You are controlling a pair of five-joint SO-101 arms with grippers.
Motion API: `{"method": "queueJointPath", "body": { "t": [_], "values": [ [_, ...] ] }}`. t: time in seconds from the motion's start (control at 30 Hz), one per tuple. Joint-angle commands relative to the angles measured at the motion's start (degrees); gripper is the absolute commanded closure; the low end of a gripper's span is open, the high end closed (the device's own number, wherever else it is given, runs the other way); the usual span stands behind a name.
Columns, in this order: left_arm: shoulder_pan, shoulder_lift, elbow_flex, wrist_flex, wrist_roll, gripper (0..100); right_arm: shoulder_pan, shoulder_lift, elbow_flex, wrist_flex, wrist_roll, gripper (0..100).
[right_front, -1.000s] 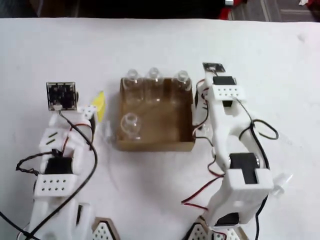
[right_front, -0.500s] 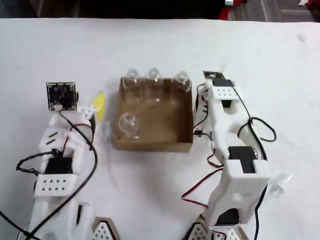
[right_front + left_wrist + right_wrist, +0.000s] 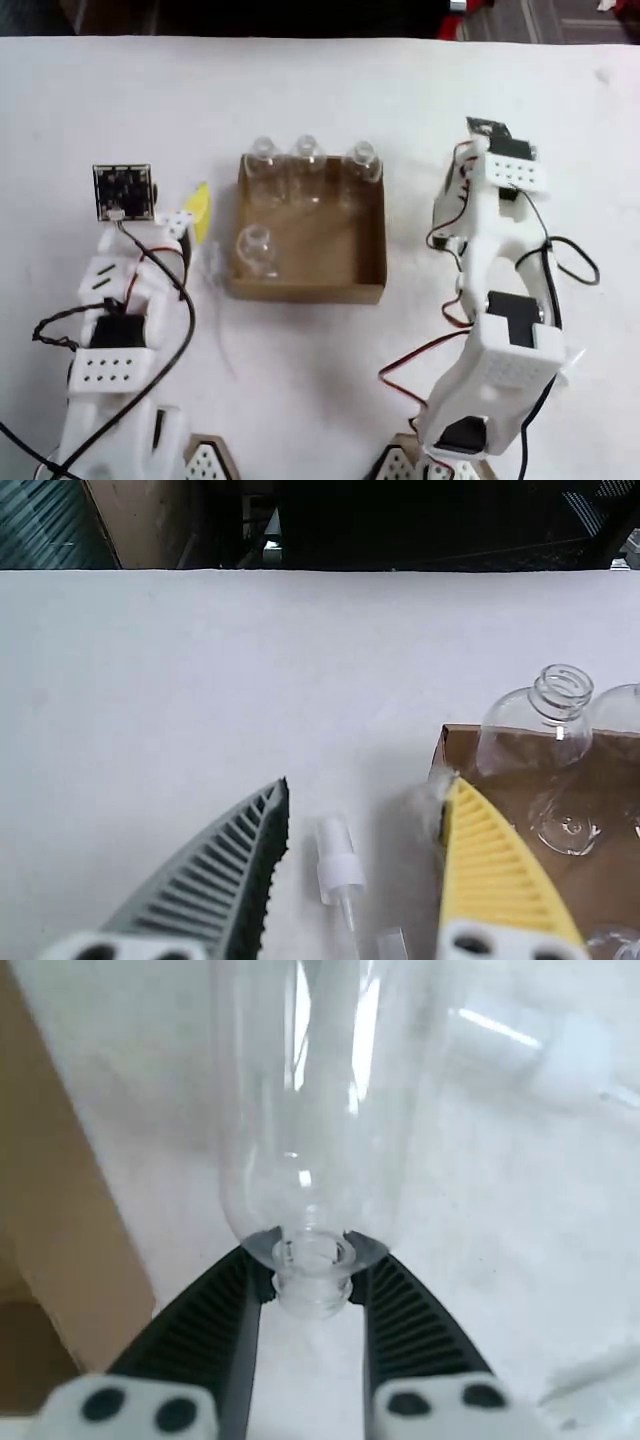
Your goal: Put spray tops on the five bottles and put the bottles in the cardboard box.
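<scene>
Right end effector: clamped on the neck of a clear bottle. Both black fingers pinch just under the threaded mouth. The mouth points back at the wrist and the body sticks out past the fingertips, with no spray top on it. Can't tell whether the body touches the white surface or hangs just above it. The cardboard box wall is just beside this end effector, clear of the bottle.

Left end effector: wide open, holding nothing. A spray top lies flat on the surface in the gap between the grey finger and the yellow finger. It is nearer the grey one and touches neither. The yellow fingertip sits right at the near corner of the box. An open-mouthed bottle stands just past it, inside the box.

High view: four bottles stand upright in the box, all uncapped. A row of three bottles lines the wall farthest from both end effectors. A single bottle is near the corner closest to the left end effector. The left arm is just beside one side wall. The right arm is on the opposite side, apart from the box.
</scene>
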Motion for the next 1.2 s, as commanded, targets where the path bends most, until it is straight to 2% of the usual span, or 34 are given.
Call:
{"method": "queueJointPath", "body": {
  "t": [0.0,0.13,0.3,0.5,0.77,0.97,1.17],
  "values": [
    [-0.1,-1.0,-0.2,-1.3,0.8,77,3.5,-0.4,-7.8,9.0,4.7,98.2],
    [-0.1,-1.0,-0.2,-1.3,0.8,77,7.7,-1.1,-13.2,13.2,4.7,98.2],
    [-0.1,-1.0,-0.2,-1.3,0.8,77,14.2,-9.5,-10.8,13.3,3.1,98.3],
    [-0.1,-1.0,-0.3,-1.3,0.8,77,20.4,-27.8,6.2,11.6,-19.6,98.3],
    [-0.1,-1.0,-0.3,-1.2,0.8,77,19.7,-41.5,31.2,-11.3,-32.5,98.4],
    [-0.1,-1.0,-0.3,-1.2,0.8,77,16.5,-42.2,43.7,-23.3,-33.3,98.3],
    [-0.1,-1.0,-0.3,-1.2,0.8,77,16.5,-42.1,43.9,-24.4,-32.0,96.7]
  ]
}}
